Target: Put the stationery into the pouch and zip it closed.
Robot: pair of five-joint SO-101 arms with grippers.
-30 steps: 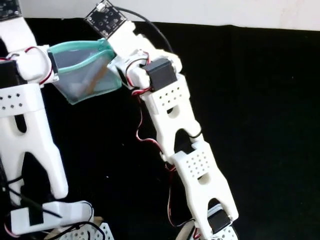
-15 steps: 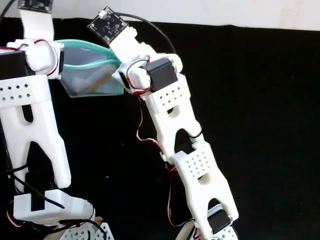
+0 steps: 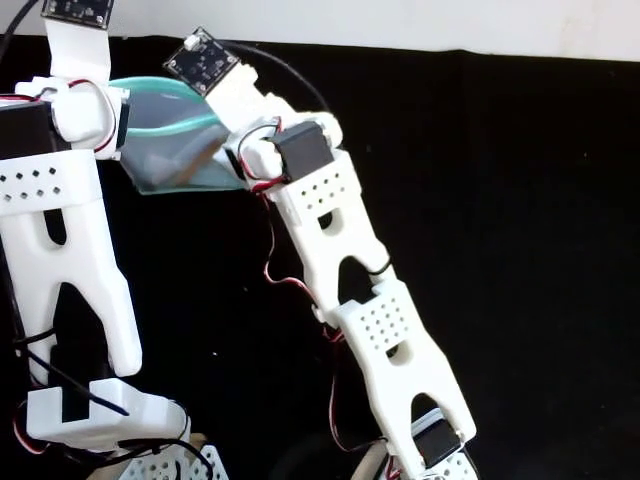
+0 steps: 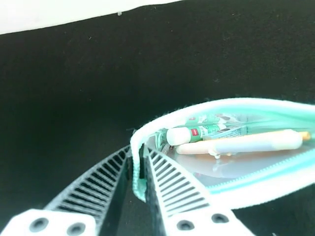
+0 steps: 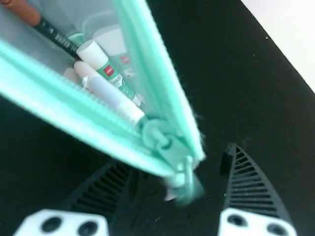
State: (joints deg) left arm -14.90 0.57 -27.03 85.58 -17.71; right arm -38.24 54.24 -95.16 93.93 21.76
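A translucent pouch (image 3: 170,150) with a teal zip hangs above the black table, stretched between both arms. My left gripper (image 4: 138,158) is shut on one end of the pouch (image 4: 231,182), whose mouth gapes. Inside lie a white pen (image 4: 241,142) and a green-labelled marker (image 4: 206,132). At the other end, my right gripper (image 5: 179,164) stands open around the teal zip slider (image 5: 160,137); its pull tab (image 5: 186,184) dangles between the fingers, not gripped. A dark pencil (image 5: 49,29) and a white pen (image 5: 110,96) show inside. In the high view, the left gripper (image 3: 120,112) and right gripper (image 3: 233,152) flank the pouch.
A black cloth (image 3: 500,200) covers the table, bare to the right of the arms. A white wall edge (image 3: 450,25) runs along the back. Red and black cables (image 3: 275,270) hang beside the right arm.
The left arm swung up and lifted its end, so the pouch rose and levelled. The right arm shifted slightly left along with it.
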